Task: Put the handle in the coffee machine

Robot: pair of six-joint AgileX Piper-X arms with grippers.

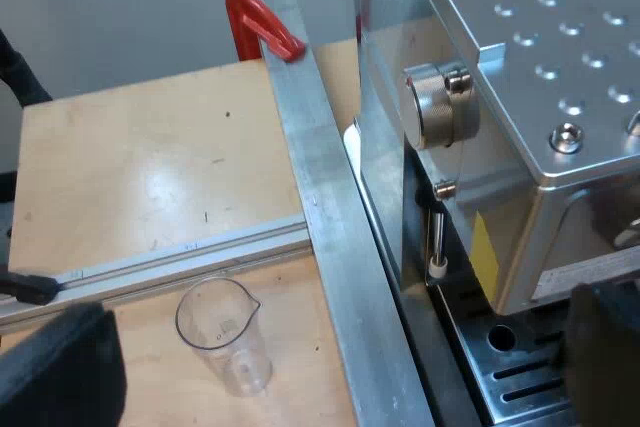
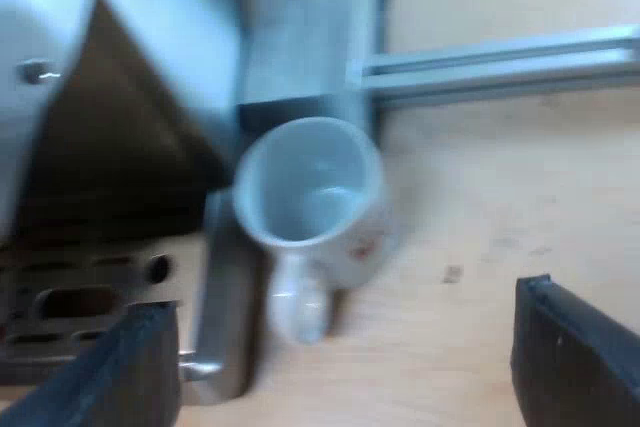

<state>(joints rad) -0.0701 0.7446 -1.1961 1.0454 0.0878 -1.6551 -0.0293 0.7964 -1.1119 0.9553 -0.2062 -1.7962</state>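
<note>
While my left gripper [image 1: 330, 362] hangs with its fingers spread wide and nothing between them, the espresso machine [image 1: 520, 67] stands close beside it, its steel knob [image 1: 440, 105] and thin steam wand [image 1: 437, 237] facing the measuring glass [image 1: 222, 332]. That glass stands upright on the wooden table [image 1: 140, 167], near the machine but parted from it by a metal rail [image 1: 330, 217]. Seen from the right wrist, my right gripper [image 2: 350, 367] is likewise released and empty, over a white mug [image 2: 310, 187] that stands upright just beside the machine's drip tray [image 2: 80, 297].
</note>
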